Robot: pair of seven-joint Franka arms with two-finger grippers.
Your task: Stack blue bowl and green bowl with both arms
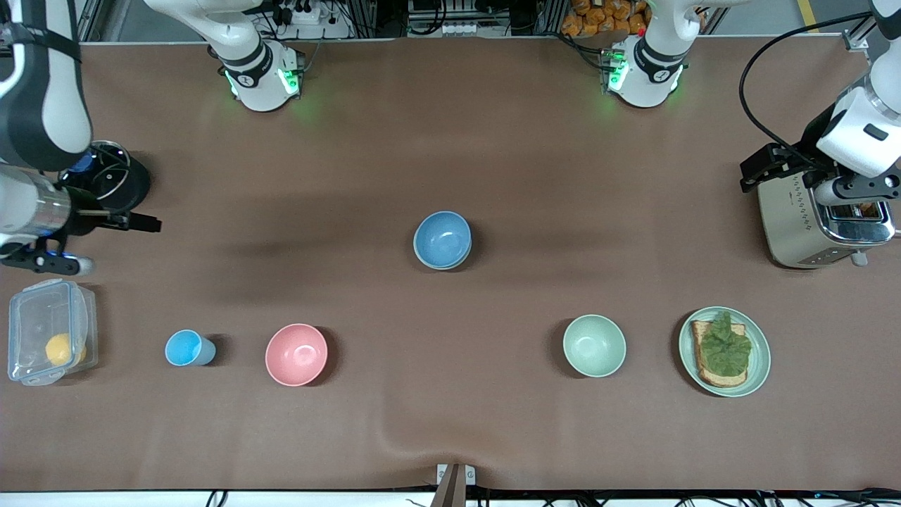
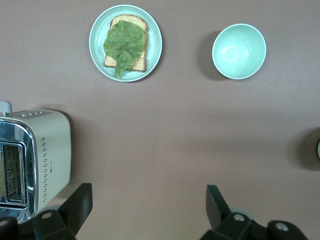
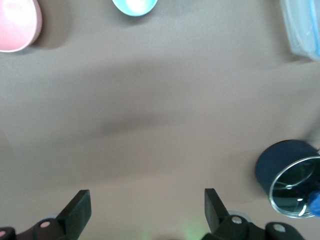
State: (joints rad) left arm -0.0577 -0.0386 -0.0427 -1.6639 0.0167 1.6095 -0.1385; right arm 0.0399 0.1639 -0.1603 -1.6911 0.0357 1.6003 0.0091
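Note:
The blue bowl (image 1: 442, 238) stands at the table's middle, nested in a second bowl. Only that bowl's thin rim (image 1: 461, 263) shows under it, so I take it for the green bowl. A dull green sliver (image 2: 318, 150) shows at the edge of the left wrist view. My left gripper (image 1: 759, 172) hangs open and empty beside the toaster at the left arm's end (image 2: 148, 200). My right gripper (image 1: 144, 224) hangs open and empty by the dark pot at the right arm's end (image 3: 147, 202). Both are far from the bowls.
A paler mint-green bowl (image 1: 594, 345) and a mint plate (image 1: 759, 373) with toast and lettuce lie nearer the front camera. Also a toaster (image 1: 809, 225), pink bowl (image 1: 295, 354), light-blue cup (image 1: 186, 348), clear lidded box (image 1: 49, 320) and dark pot (image 1: 116, 176).

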